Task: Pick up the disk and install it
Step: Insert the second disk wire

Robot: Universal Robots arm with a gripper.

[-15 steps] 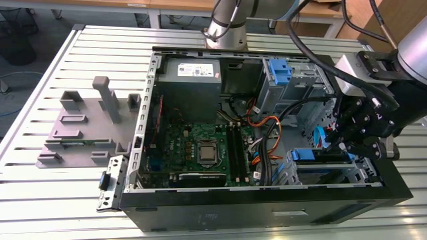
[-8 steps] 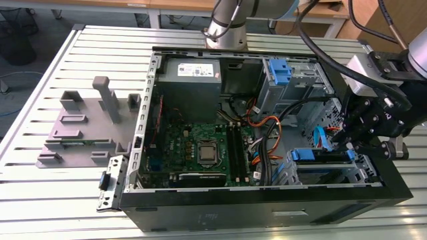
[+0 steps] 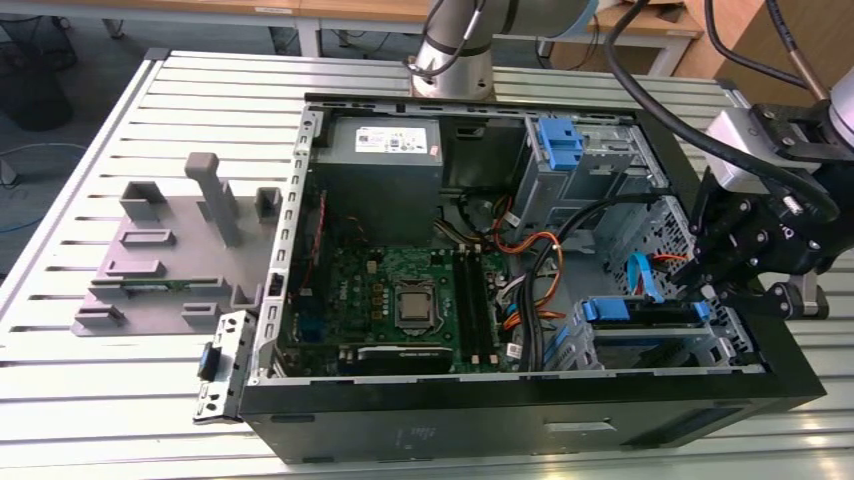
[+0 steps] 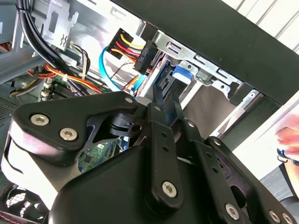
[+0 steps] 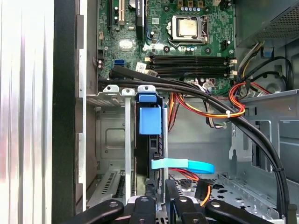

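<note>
Black links of the gripper (image 4: 161, 100) lie closest to the lens in the second wrist view, and its two thin fingertips (image 4: 156, 99) stand close together, almost touching, at the end of the disk (image 4: 180, 74). I judge that they pinch the edge of the blue carrier, but the contact itself is hidden, so I cannot tell for sure whether they clamp it or only rest against it.

In the first wrist view the disk (image 5: 150, 135) stands on its edge inside the drive cage (image 5: 112, 140) of the computer case (image 5: 65, 112). It is a dark narrow slab with a blue bracket tab at the end toward the motherboard (image 5: 163, 37). Its long axis runs straight away from the gripper (image 5: 159, 201), toward the motherboard, so tool and disk are in one line. A blue flat cable (image 5: 187, 165) crosses just beside the near end of the disk, and a bundle of black cables (image 5: 196, 91) passes over the far end.

In the exterior view the cage sits in the case corner at the exterior view's right, near the front panel, with the gripper (image 3: 763, 285) just above the case wall. The disk seems already seated in its slot, or nearly so
</note>
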